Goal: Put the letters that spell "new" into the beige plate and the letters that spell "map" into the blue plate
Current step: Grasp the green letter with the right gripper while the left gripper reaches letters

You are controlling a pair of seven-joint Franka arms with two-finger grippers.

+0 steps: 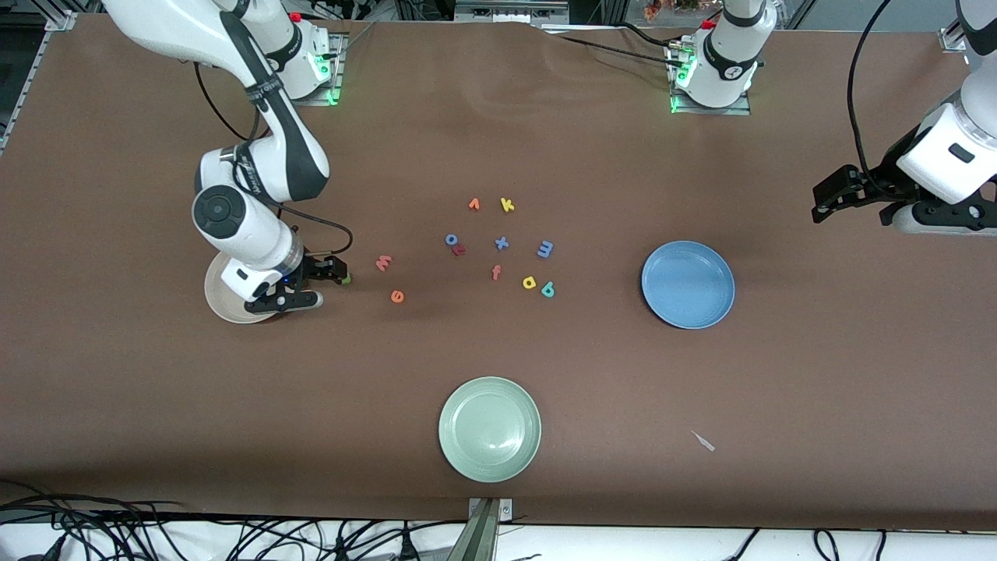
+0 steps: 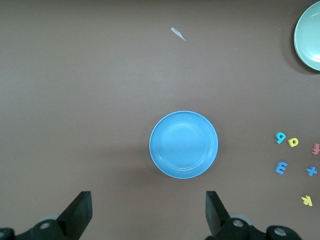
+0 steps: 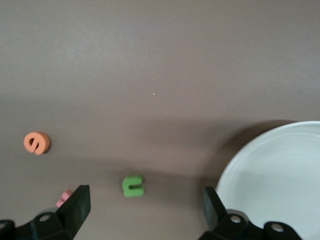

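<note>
1. Green n [image 3: 133, 185] lies on the brown table [image 1: 156, 405] just beside the beige plate [image 3: 280, 175], and we see the right gripper [image 3: 142, 212] low over it, fingers apart and empty
2. We judge the step as the first pick for "new": the n is not yet grasped and the beige plate looks bare as far as it shows
3. Next move, as we read it: drop the fingers astride the n, close, lift, carry the short way over the plate rim
4. Orange e [image 1: 397, 296] and pinkish-red w [image 1: 383, 262] wait on the table toward the middle, near the right gripper but apart from it
5. Right arm reaches down from its base, wrist bent low, hand partly hiding the beige plate in the front view, so we cannot be sure nothing lies in the covered part
6. Blue m [image 1: 545, 249], yellow a [image 1: 530, 283] and teal p [image 1: 547, 290] sit in the middle cluster, well apart from the blue plate [image 1: 688, 284], which is bare
7. Left gripper [image 2: 149, 210] hangs high over the left arm's end of the table, fingers spread, holding nothing; that arm waits
</note>
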